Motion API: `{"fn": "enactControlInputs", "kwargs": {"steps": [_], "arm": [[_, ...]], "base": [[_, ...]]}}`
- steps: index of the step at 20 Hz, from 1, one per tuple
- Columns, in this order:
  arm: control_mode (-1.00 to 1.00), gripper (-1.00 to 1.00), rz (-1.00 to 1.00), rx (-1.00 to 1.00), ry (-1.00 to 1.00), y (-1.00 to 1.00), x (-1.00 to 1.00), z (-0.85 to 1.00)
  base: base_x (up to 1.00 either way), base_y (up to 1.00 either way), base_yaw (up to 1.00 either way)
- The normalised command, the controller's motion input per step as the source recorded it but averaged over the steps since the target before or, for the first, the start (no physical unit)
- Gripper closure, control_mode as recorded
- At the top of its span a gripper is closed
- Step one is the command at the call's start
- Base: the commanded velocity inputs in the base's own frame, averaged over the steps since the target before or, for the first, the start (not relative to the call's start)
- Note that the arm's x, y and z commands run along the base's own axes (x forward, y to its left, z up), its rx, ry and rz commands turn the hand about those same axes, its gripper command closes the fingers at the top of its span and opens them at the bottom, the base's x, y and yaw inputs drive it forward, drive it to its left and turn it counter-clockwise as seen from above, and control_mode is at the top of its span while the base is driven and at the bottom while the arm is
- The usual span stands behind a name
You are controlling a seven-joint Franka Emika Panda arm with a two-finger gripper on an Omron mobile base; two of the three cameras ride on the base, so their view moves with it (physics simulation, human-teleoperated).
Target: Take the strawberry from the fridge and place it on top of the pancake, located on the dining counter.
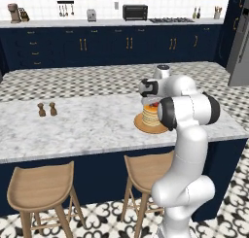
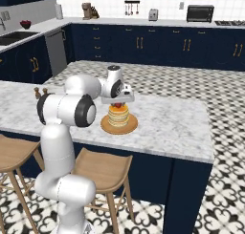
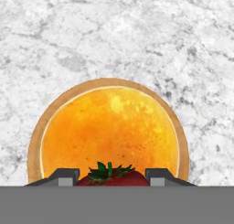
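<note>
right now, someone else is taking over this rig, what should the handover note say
Gripper: shut on the strawberry, pointing down right above the pancake.
Pancake: stacked on its plate on the dining counter, on the robot's side.
Done: the strawberry is out of the fridge and has been carried to the counter.
Left: lower if needed, open the jaws so the berry rests on top of the stack, then lift the hand away.

Two stools [image 1: 41,183], two shakers [image 1: 47,109], perhaps six or seven pancakes [image 2: 118,115].
</note>
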Motion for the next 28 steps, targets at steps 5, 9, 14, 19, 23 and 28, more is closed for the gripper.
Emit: {"fn": "enactControlInputs", "kwargs": {"steps": [5, 9, 14, 19, 23, 28], "arm": [[-1.0, 1.0, 0.11, -0.02, 0.0, -0.01, 0.08, -0.07], [-1.0, 1.0, 0.04, 0.0, 0.0, 0.0, 0.05, 0.0], [-1.0, -1.0, 0.0, 0.0, 0.0, 0.0, 0.0, 0.0], [-1.0, -1.0, 0.0, 0.0, 0.0, 0.0, 0.01, 0.0], [-1.0, -1.0, 0.0, -0.01, 0.0, 0.0, 0.13, 0.08], [-1.0, -1.0, 0.0, -0.05, -0.03, 0.22, 0.15, 0.56]], "base": [[0.0, 0.0, 0.0], [0.0, 0.0, 0.0], [0.0, 0.0, 0.0], [0.0, 0.0, 0.0], [0.0, 0.0, 0.0], [0.0, 0.0, 0.0]]}}
